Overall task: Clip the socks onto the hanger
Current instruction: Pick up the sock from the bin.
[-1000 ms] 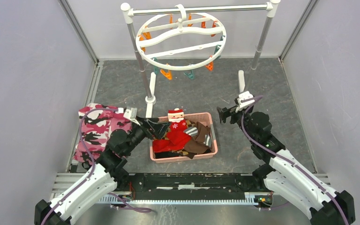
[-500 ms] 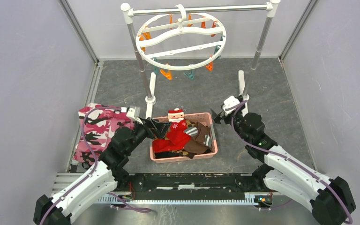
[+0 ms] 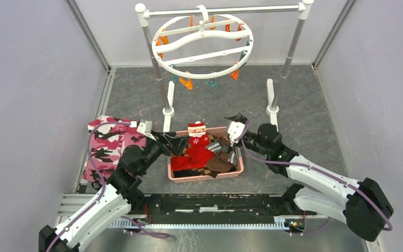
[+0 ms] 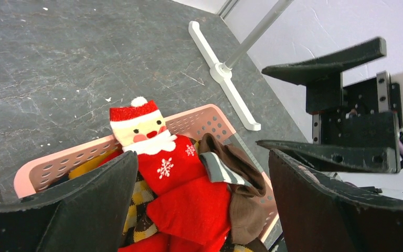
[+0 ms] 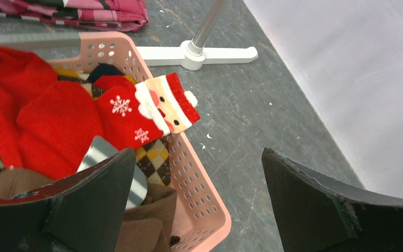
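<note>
"Where are the socks (image 3: 221, 160)?"
"In the pink basket (image 3: 204, 178), heaped all across it, beside the Santa sock (image 3: 197, 147). The hanger (image 3: 202, 35) hangs on the rack (image 3: 225, 10) at 12 o'clock."
"And the claws?"
"Both spread wide, empty: left gripper (image 3: 172, 142) over the 9 o'clock rim, right gripper (image 3: 234, 134) at 2 o'clock."

light: bright, even, diffuse | shadows: soft, faint | glare: slight on walls | focus: near wrist-view edges blurred
</note>
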Robot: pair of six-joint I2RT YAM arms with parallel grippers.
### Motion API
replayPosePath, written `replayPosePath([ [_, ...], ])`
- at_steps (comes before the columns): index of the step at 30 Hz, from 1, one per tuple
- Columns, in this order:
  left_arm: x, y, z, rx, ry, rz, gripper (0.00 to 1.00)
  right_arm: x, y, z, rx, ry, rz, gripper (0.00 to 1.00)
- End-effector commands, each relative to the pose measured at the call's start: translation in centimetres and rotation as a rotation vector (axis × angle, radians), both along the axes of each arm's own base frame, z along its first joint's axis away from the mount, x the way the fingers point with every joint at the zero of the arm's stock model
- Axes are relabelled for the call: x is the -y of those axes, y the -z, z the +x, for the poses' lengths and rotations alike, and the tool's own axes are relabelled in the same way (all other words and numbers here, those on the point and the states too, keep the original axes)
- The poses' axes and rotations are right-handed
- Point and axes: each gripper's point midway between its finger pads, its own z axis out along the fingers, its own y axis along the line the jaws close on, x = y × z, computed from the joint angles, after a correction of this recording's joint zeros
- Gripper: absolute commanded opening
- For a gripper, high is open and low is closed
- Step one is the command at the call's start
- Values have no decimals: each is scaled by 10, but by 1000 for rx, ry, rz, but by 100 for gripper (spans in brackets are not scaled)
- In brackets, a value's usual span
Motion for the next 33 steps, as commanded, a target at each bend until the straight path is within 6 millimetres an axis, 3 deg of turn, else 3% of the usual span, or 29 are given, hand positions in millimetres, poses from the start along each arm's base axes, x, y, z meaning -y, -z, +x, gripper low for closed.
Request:
replayPosePath([
  [1,0,-13,3,19,-8,-10,100,6,-23,-16,257,-79,36,98],
  [4,1,-12,5,14,-8,-14,100,1,-25,-26,289,-141,46,98],
  [7,2,-10,6,9,-8,-14,100,8,-15,-9,257,-60,2,98],
  [10,5,-11,4,9,12,-14,100,32,-15,17,215,88,35,98],
  [12,5,-11,4,9,12,-11,100,59,-20,38,157,216,109,98],
  [16,3,-13,3,13,5,-6,100,83,-22,52,92,338,178,98],
  [19,1,-13,3,16,-1,-5,100,100,-14,69,-31,505,188,98],
  [22,1,-13,3,13,0,-3,100,126,0,89,-255,787,221,98],
  [23,2,-13,3,12,0,-4,100,122,2,90,-312,787,218,98],
  [25,2,-14,3,12,0,-2,100,95,-5,80,-302,607,227,98],
  [27,1,-14,3,11,-1,-1,100,84,-19,70,-238,506,270,98],
  [30,1,-11,3,5,0,3,100,83,-22,59,-111,437,269,98],
  [33,-4,-7,7,1,-36,14,100,77,1,61,-155,424,198,98],
])
